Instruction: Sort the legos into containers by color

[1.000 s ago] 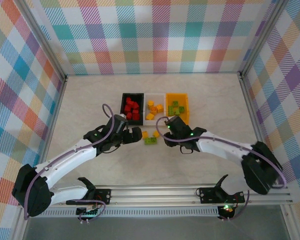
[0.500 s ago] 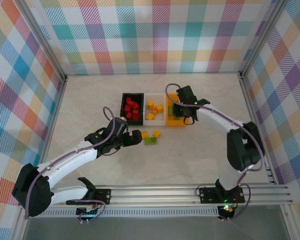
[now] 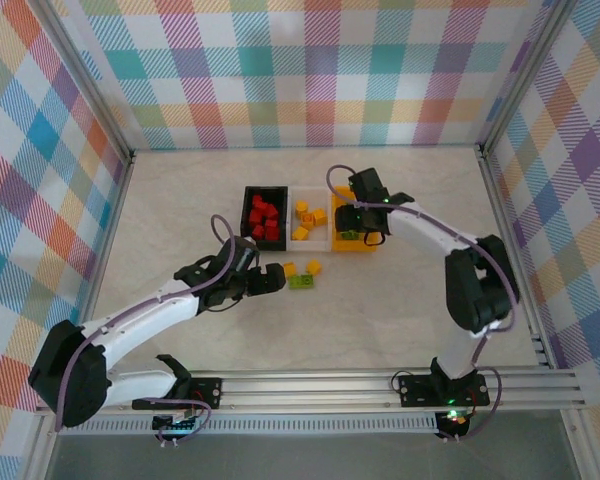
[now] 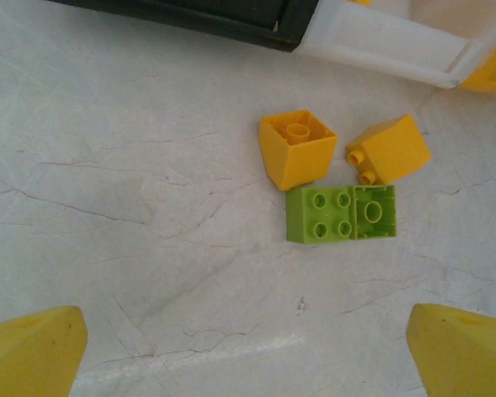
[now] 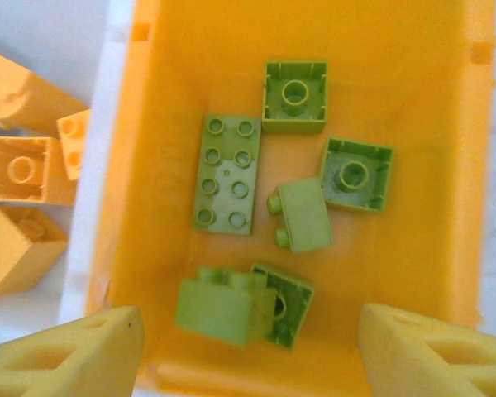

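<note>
**Nearly sorted, with a few bricks left on the table**

About six green bricks [image 5: 227, 174] lie loose on the floor of the orange bin [image 5: 413, 74]. Red bricks [image 3: 264, 217] sit in the black bin [image 3: 265, 189]. Yellow bricks [image 3: 308, 217] sit in the white bin [image 3: 310, 190], which stands between the other two. From where I stand, no bin has a wrong colour in it.

What remains is a small cluster on the table [image 4: 107, 207], just in front of the bins. There is a hollow-side-up yellow brick [image 4: 298, 149] and a tipped yellow brick [image 4: 388, 149] near it. Close below them is a green piece [image 4: 341, 213] that looks like two bricks side by side.

The right claw [image 5: 248, 356] hangs over the orange bin with its fingers spread wide and nothing between them. The left claw [image 4: 248, 356] hovers low over the table to the left of the cluster, also wide and empty.

I'd call the job almost done. The two yellows belong in the white bin and the green piece in the orange one.
</note>
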